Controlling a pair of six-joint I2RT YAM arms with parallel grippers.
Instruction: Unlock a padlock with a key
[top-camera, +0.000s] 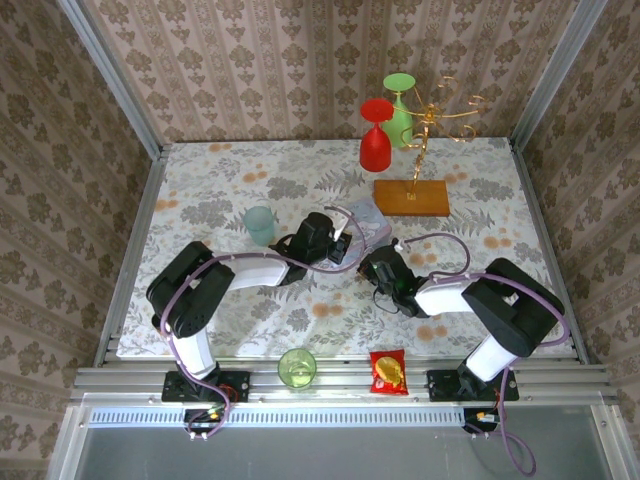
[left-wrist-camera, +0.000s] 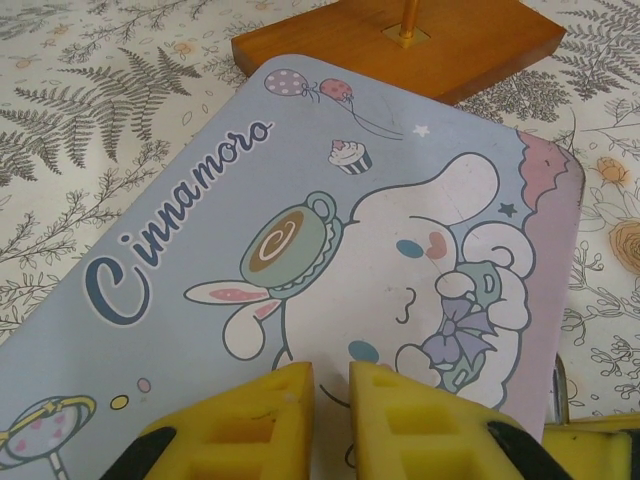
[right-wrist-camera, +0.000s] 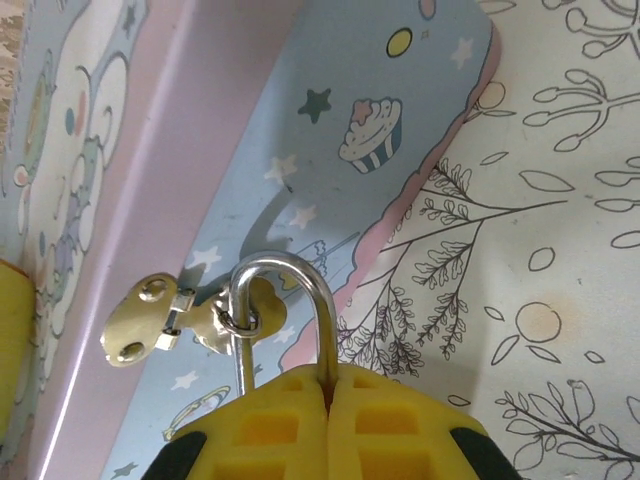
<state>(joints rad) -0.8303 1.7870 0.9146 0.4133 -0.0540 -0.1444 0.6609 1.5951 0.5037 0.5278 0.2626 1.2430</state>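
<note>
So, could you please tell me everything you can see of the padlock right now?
Of the padlock only the thin, silvery U-shaped shackle shows, rising out of the right gripper, whose yellow fingers are shut on it and hide the body. A small ring at one leg is part of the box's pale brass latch. It sits over the pastel cartoon-printed box; whether they touch I cannot tell.

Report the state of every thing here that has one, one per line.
padlock: held by its shackle; body hidden, so locked or not is unclear.
right gripper: shut on the padlock's shackle.
left gripper: slightly open, empty, over the tin.
tin: lying flat.
teal cup: upright.
green cup: upright.
red goblet: upside down.
</note>
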